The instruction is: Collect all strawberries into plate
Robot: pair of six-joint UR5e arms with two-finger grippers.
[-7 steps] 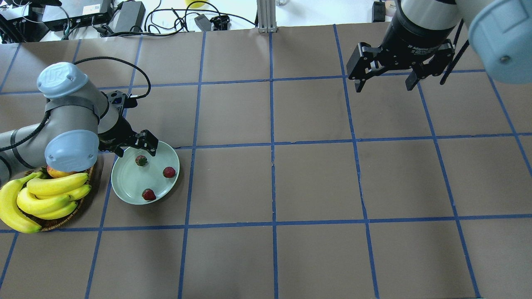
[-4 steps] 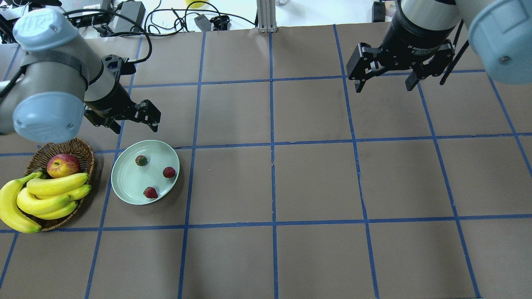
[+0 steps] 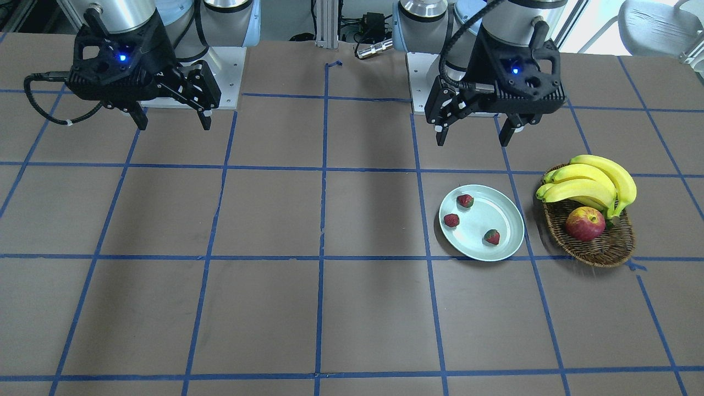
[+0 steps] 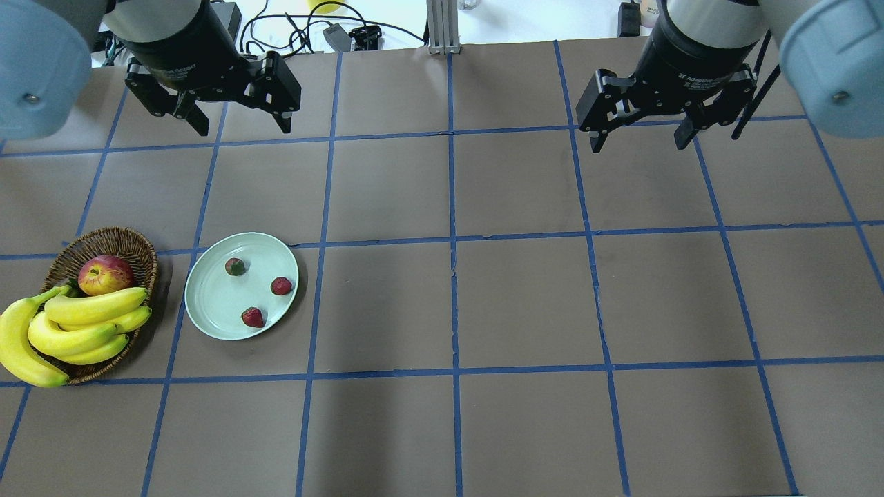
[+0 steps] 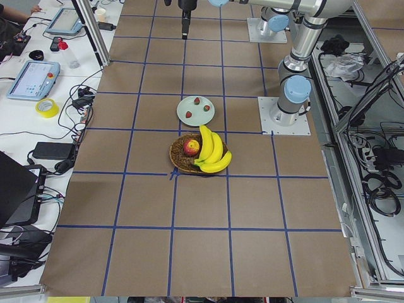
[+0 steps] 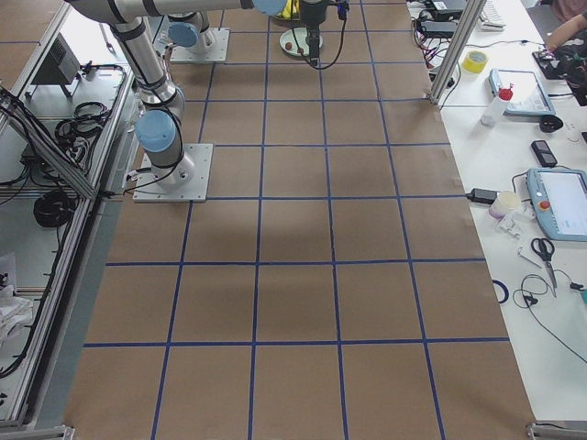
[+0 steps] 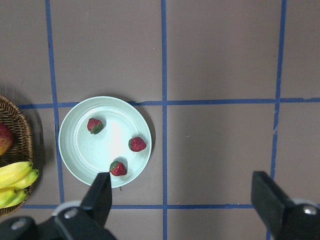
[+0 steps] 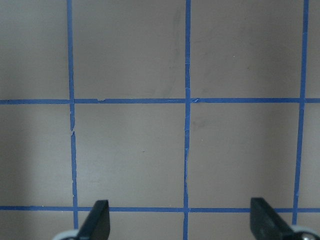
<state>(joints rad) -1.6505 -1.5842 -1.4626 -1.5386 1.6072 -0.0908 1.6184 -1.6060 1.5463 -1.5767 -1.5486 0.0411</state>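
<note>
Three strawberries (image 4: 235,266) (image 4: 281,286) (image 4: 253,317) lie in the pale mint-green plate (image 4: 207,297) at the table's left. They also show in the front view (image 3: 465,201) on the plate (image 3: 503,217) and in the left wrist view (image 7: 95,125) on the plate (image 7: 75,145). My left gripper (image 4: 245,124) is open and empty, raised high beyond the plate; it shows in the front view (image 3: 473,138) too. My right gripper (image 4: 639,141) is open and empty, high over the far right, also in the front view (image 3: 171,124).
A brown wicker basket (image 4: 135,245) left of the plate holds a red-yellow apple (image 4: 105,274) and a bunch of bananas (image 4: 65,331). Blue tape lines grid the brown table. Cables and boxes lie beyond the far edge.
My left arm has risen and pulled back from the plate toward the far edge, uncovering the basket and apple. One strawberry near the plate's front rim shifted slightly. The right arm has not moved.
</note>
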